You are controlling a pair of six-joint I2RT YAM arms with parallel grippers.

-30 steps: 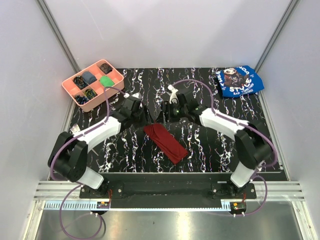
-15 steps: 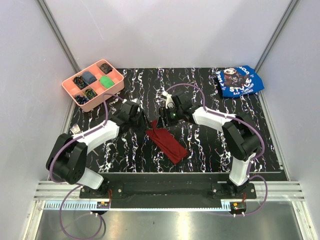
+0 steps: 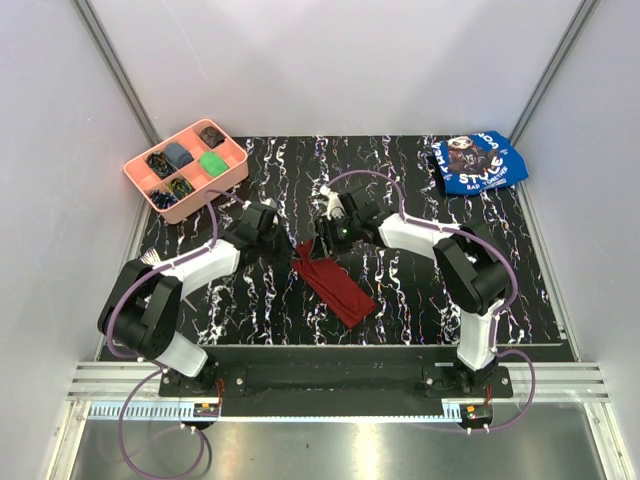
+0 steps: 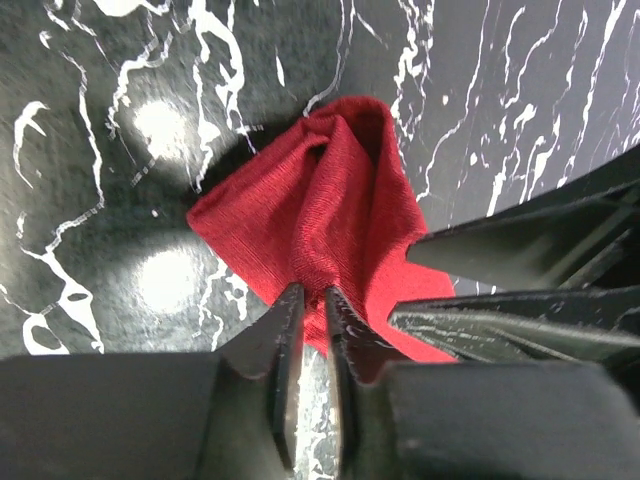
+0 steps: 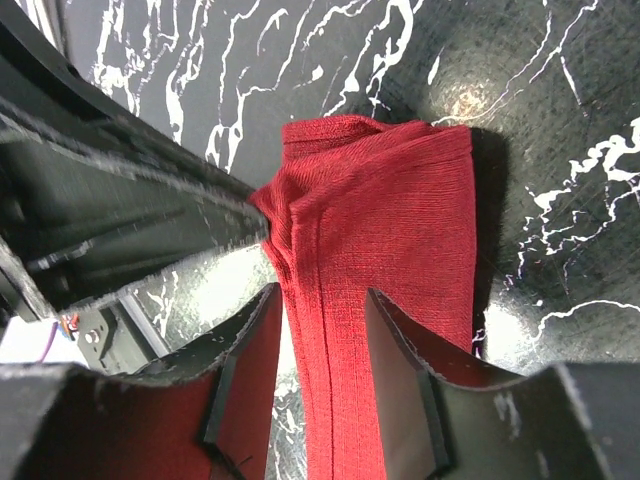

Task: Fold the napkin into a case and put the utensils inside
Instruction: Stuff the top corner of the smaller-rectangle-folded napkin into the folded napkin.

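The dark red napkin [image 3: 333,283] lies as a narrow folded strip, slanting from the table's middle toward the near edge. My left gripper [image 3: 287,247] is at the strip's far end, and its jaws are shut on a bunched fold of the napkin [image 4: 340,200]. My right gripper [image 3: 326,246] faces it from the other side. Its jaws stand open astride a raised pleat of the napkin [image 5: 390,250], with no clear gap showing on either side. A silver fork's tines [image 3: 150,259] peek out at the table's left edge beside my left arm; other utensils are out of view.
A pink compartment tray [image 3: 205,200] with small items stands at the back left. A blue printed cloth [image 3: 478,162] lies at the back right. The two grippers' fingers nearly touch over the strip's far end.
The left jaws have closed onto the napkin's far end. The right jaws have narrowed somewhat, and both grippers have drawn in toward that end.
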